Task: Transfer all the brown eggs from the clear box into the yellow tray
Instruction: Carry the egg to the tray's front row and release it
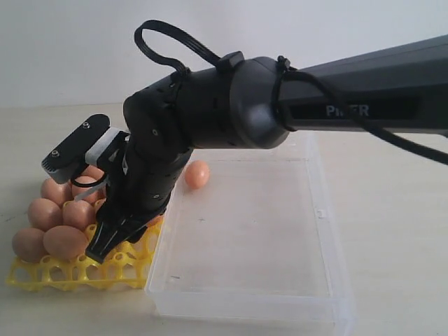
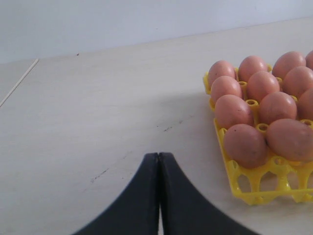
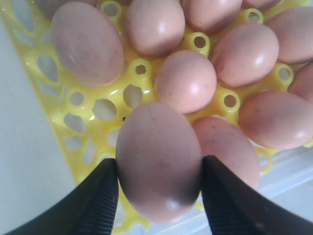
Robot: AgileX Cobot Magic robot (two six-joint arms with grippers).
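Observation:
The yellow tray (image 1: 42, 274) sits left of the clear box (image 1: 245, 294) and holds several brown eggs (image 1: 64, 241). One brown egg (image 1: 197, 174) lies alone at the far end of the clear box. My right gripper (image 3: 159, 169) is shut on a brown egg (image 3: 157, 159) just above the yellow tray (image 3: 78, 98), over its cups next to the box. Other eggs (image 3: 186, 81) fill the cups beyond it. In the exterior view the right arm (image 1: 210, 105) reaches over the tray and its fingertips show. My left gripper (image 2: 159, 155) is shut and empty, over bare table beside the tray (image 2: 254, 191).
The pale wooden table (image 2: 98, 107) stretches wide to the side of the tray away from the box. A white wall (image 1: 70, 42) stands behind. The black right arm spans the scene above the clear box.

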